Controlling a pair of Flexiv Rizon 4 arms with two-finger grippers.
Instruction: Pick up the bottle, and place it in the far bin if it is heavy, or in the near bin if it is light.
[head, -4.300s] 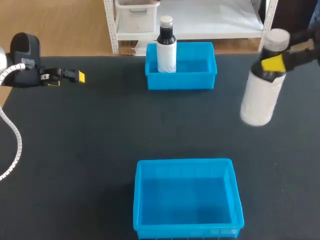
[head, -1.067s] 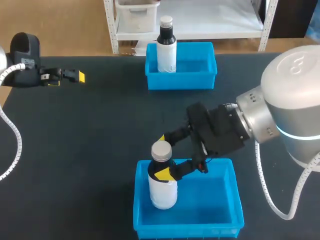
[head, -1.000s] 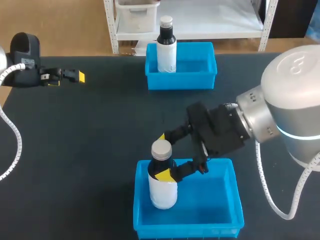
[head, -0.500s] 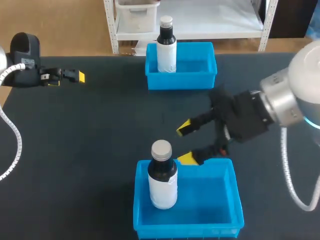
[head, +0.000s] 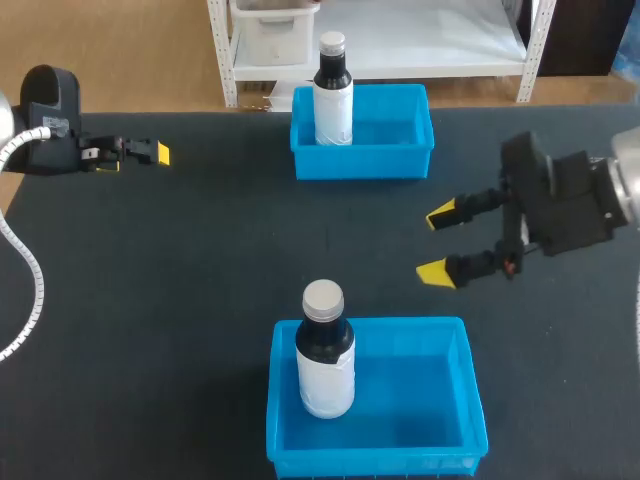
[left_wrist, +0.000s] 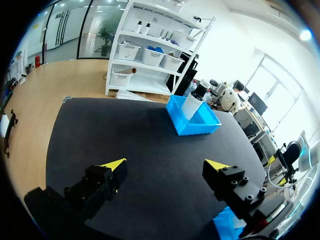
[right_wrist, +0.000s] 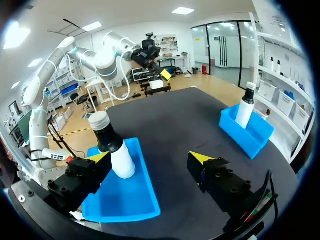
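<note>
Two bins: near bin (head: 400, 325) and far bin (head: 365, 162) stand well apart on the dark table (head: 180, 300), in line with each other
Bottle: the bottle (head: 325, 350) stands upright inside the near bin, toward its left side; nothing touches it
Other bottle: of the same build, the other bottle (head: 333, 95) stands upright at the left end of the far bin
Build: pale cap, dark neck and shoulder, white body; it looks rigid and smooth, so likely slippery under hard fingertips; tall and narrow, so a sideways knock could tip it
Weight: cannot be seen; standing in the near bin fits the light case of the task, but that is only a reading of where it rests
Where to hold: from two opposite sides on the dark shoulder just under the cap, or high on the white body; squarely across the round, since an off-centre pinch would let it twist out
Right gripper: right gripper (head: 438, 243) hangs over bare table between the bins, off to the right of the near bin; fingers spread wide, nothing between them; well apart from the bottle
Left gripper: left gripper (left_wrist: 165, 165) sits at the table's far left edge; fingers wide apart and empty; far from both bins
Progress: placement looks done; no grasp is in hand
</note>
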